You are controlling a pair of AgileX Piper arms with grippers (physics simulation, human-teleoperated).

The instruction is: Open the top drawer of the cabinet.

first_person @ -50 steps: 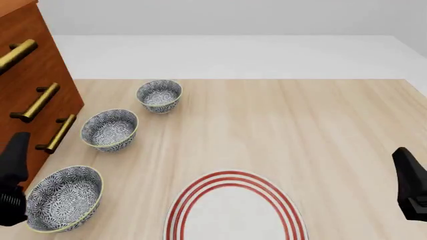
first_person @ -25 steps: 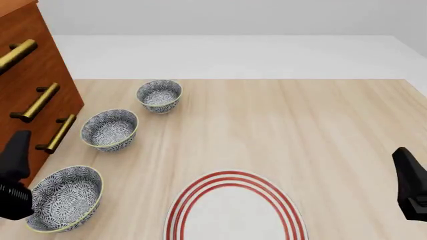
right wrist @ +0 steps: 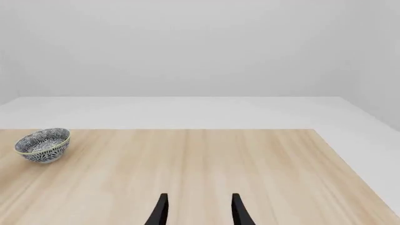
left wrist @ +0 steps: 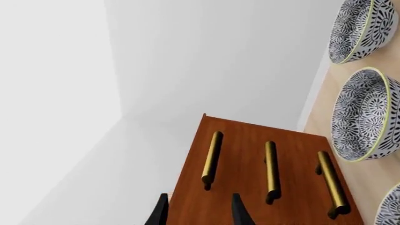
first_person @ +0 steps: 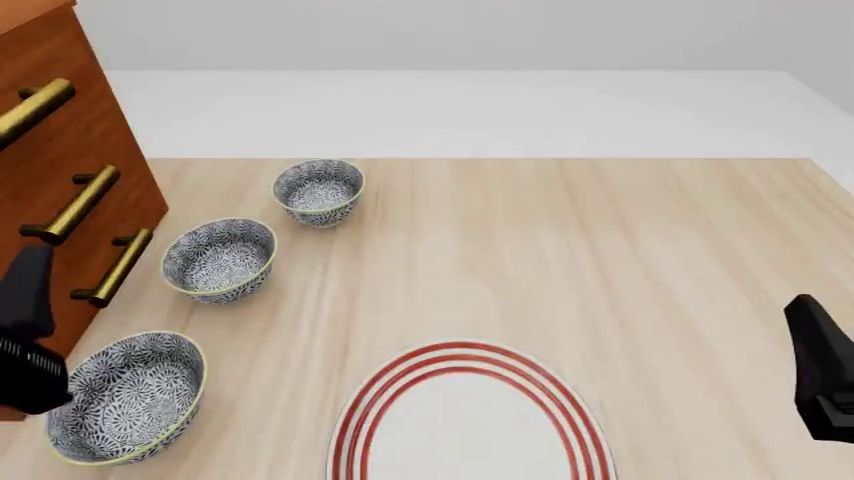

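Note:
The cabinet (first_person: 80, 150) is a reddish-brown wooden chest at the table's far left, with three brass bar handles. The top drawer (first_person: 32, 108) carries the highest handle and looks shut. My left gripper (first_person: 30, 278) hangs in front of the cabinet's lower part, near the lowest handle, touching nothing. In the left wrist view the left gripper (left wrist: 198, 213) is open and empty, its fingertips just short of the top drawer's handle (left wrist: 212, 159). My right gripper (first_person: 809, 325) hovers at the right edge; in its wrist view the right gripper (right wrist: 198, 211) is open and empty.
Three patterned bowls stand in a row beside the cabinet: a far bowl (first_person: 318, 190), a middle bowl (first_person: 219, 258) and a near bowl (first_person: 127, 395) right by my left gripper. A red-ringed white plate (first_person: 467, 420) lies at the front centre.
My left gripper has risen and shifted a little forward and left toward the cabinet front. The right arm has not moved.

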